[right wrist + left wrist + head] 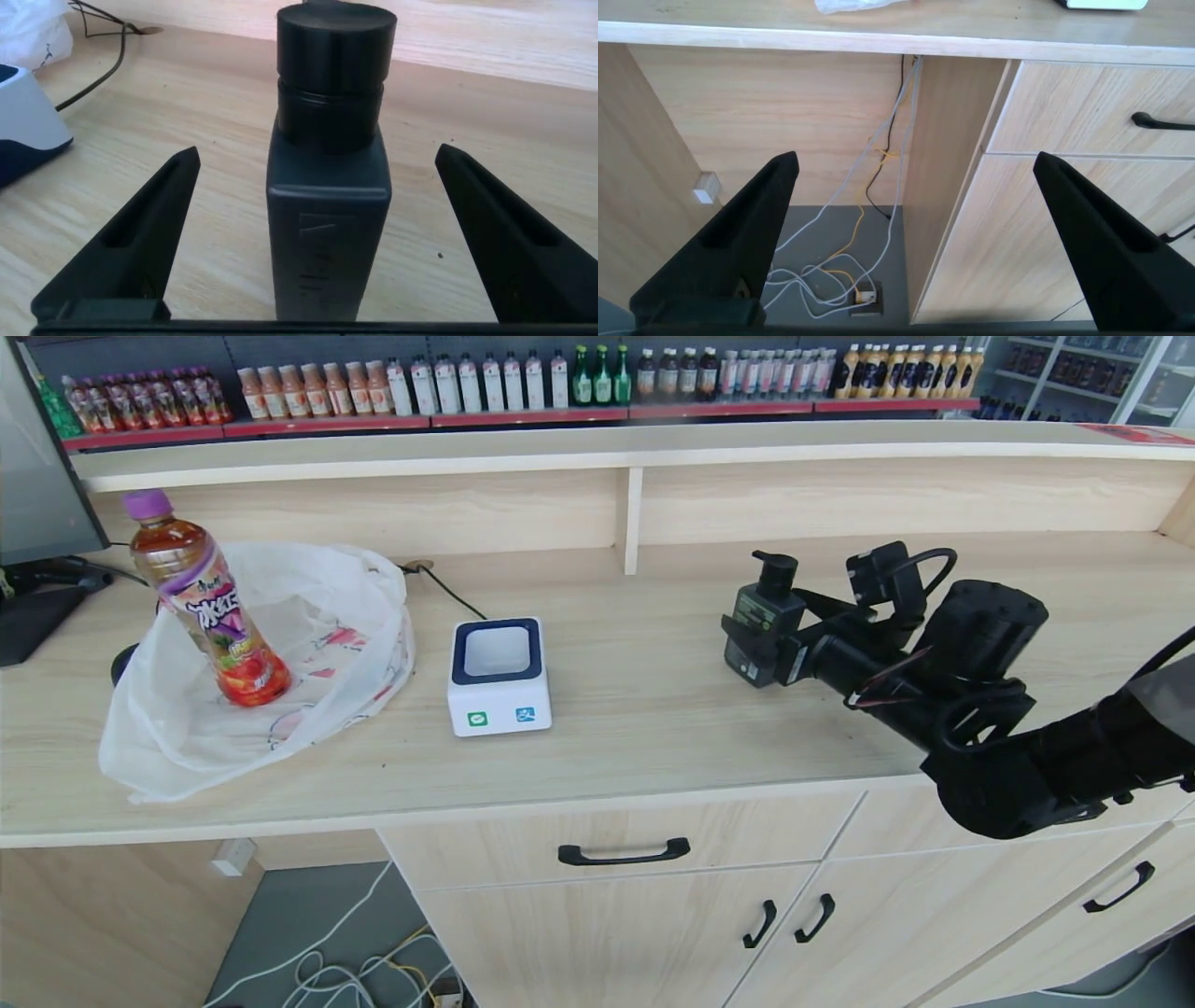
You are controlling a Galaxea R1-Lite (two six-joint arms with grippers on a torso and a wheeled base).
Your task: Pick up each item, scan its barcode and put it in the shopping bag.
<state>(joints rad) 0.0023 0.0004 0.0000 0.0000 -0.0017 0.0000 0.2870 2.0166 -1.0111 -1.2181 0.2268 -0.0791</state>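
R hand (318,154): fingers (140,243) wide apart, one on each side of the dark bottle (327,224), gap on both sides, not touching it. Dark bottle (758,630) has a black cap and sits over the R part of the surface (653,709), abt midway btwn front & back edges. Can't tell from the head view if its base rests on the surface.

L hand (915,159): fingers apart, holding nothing, in front of the cabinet, a little above the surface's front edge, facing the open bay w/ loose cables (850,271).

Shopping bag (355,607): white plastic, mouth open, crumpled on the L part of the surface, reaching close to the front edge. Drink bottle (210,607) w/ purple cap & reddish liquid stands inside it, leaning a little.

Scanner (498,674): white box w/ dark blue rim, mid surface, just R of the bag, well apart from the dark bottle. A black cable (448,588) runs from it toward the back edge.

Monitor (42,476) at the far L corner. Drawer handle (624,852) under the front edge. Shelf rows of drinks (597,378) behind the surface.
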